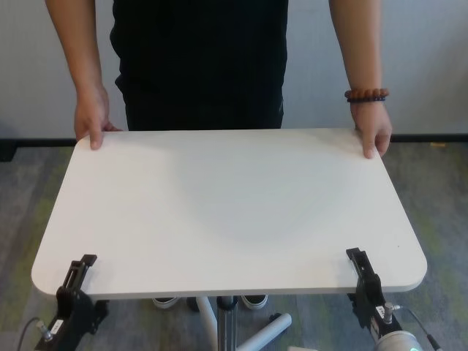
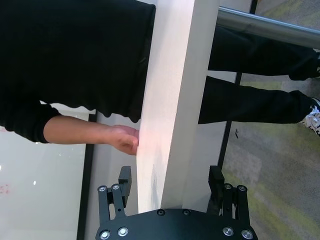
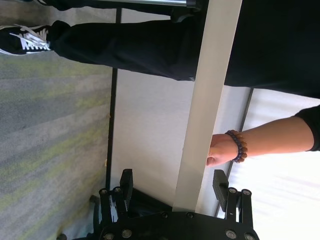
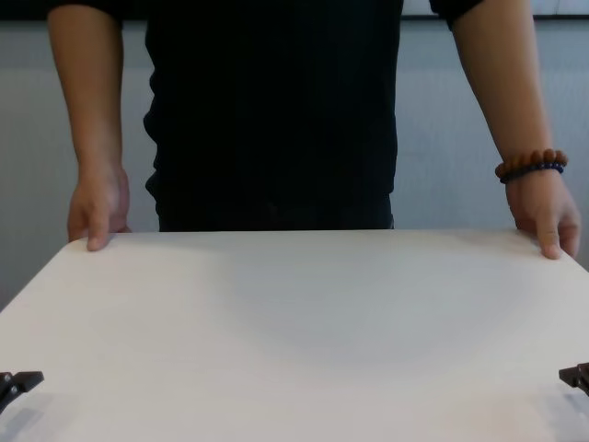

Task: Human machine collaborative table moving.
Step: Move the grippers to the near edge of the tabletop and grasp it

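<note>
The white table [image 1: 234, 205] stands between me and the human [image 1: 201, 66], who wears a black T-shirt. The human's hands rest on the two far corners, one [image 1: 91, 121] at far left and the braceleted one [image 1: 373, 130] at far right. My left gripper [image 1: 77, 272] is at the near left corner. In the left wrist view it [image 2: 170, 177] stands open, its fingers [image 2: 125, 180] on either side of the tabletop's thin edge [image 2: 165, 125] with small gaps. My right gripper [image 1: 361, 267] straddles the near right edge the same way, open [image 3: 172, 179].
Grey carpet [image 1: 22, 212] lies all around. Under the tabletop are the silver centre pole [image 2: 270, 27], white base legs [image 1: 267, 333] and the human's shoes [image 1: 252, 300]. A pale wall with a dark skirting [image 1: 439, 137] runs behind the human.
</note>
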`<control>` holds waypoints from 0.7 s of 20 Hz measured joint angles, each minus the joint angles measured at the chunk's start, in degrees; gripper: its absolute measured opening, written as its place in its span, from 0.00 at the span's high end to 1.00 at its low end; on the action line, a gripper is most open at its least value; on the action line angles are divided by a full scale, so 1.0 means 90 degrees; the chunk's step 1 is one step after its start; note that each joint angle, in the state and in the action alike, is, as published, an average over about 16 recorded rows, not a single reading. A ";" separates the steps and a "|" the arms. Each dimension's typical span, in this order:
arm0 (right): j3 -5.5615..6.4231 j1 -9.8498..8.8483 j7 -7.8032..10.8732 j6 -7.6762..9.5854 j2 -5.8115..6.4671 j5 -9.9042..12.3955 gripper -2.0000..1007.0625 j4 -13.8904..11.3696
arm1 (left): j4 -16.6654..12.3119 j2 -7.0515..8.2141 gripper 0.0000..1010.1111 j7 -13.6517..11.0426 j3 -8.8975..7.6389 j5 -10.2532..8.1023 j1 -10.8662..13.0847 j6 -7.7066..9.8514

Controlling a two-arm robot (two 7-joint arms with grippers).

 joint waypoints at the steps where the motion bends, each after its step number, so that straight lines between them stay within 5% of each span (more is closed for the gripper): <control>1: 0.0011 -0.0006 -0.0013 -0.0001 -0.0011 -0.0019 0.01 0.0007 | 0.0000 -0.0008 0.01 -0.0005 -0.0011 0.0010 0.0004 -0.0007; 14: 0.0200 -0.0093 -0.0141 -0.0098 -0.0148 -0.0148 0.01 0.0075 | 0.0004 -0.0136 0.01 -0.0096 -0.0157 0.0115 0.0059 -0.0092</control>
